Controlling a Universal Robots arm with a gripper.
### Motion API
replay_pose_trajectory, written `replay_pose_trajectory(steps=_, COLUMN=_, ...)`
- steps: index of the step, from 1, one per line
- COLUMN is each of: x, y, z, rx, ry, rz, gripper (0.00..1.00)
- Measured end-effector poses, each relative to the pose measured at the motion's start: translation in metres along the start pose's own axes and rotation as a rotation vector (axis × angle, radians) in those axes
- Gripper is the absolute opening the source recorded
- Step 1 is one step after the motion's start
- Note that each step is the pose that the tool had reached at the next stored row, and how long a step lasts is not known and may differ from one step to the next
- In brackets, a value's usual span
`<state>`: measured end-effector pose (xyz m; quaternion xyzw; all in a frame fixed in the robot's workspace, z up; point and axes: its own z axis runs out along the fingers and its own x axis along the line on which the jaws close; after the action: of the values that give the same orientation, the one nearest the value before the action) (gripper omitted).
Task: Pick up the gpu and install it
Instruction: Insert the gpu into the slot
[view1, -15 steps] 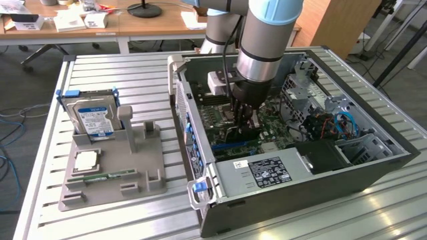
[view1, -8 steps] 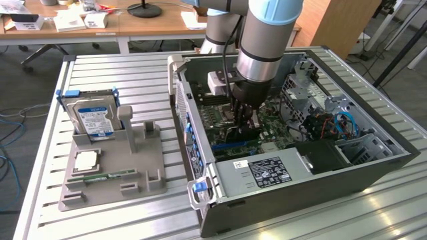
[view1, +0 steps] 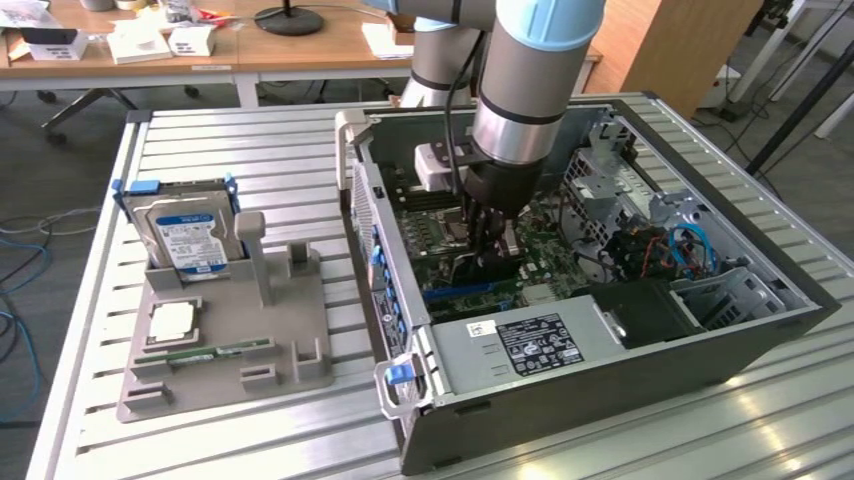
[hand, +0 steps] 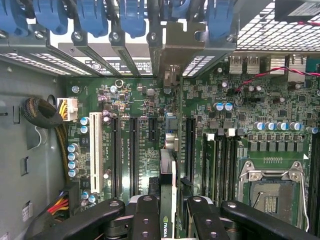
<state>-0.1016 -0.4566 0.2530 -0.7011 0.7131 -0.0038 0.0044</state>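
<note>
On the exterior view's left, a grey holder tray (view1: 287, 335) carries three parts: a blue-labelled hard drive (view1: 187, 235) upright in its rear slot, a square processor chip (view1: 174, 322) lying flat in front of it, and a narrow green memory stick (view1: 200, 354) nearest the front edge. To the right lies the open computer case (view1: 641, 400), with the motherboard (view1: 547, 250) on its floor and a labelled power supply (view1: 527, 345) at the near end. The arm reaches down into the case. Its gripper (hand: 171, 215) is closed narrowly on the gpu (hand: 168, 170), a finger on each face. The card stands on edge over the motherboard between two black expansion slots (hand: 134, 150), its metal bracket (hand: 177, 50) against the rear slot openings under the blue latches (hand: 92, 15). Whether it is seated I cannot tell.
</note>
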Motion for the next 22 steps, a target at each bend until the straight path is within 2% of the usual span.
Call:
replay_pose_trajectory(steps=11, x=0.0, y=0.0001, z=0.0011, rx=0.0001, ry=0.0004, rz=0.0, gripper=0.26)
replay_pose_trajectory(steps=22, x=0.0, y=0.0026, z=0.0011, rx=0.0035, ry=0.0004, rz=-0.001, gripper=0.26)
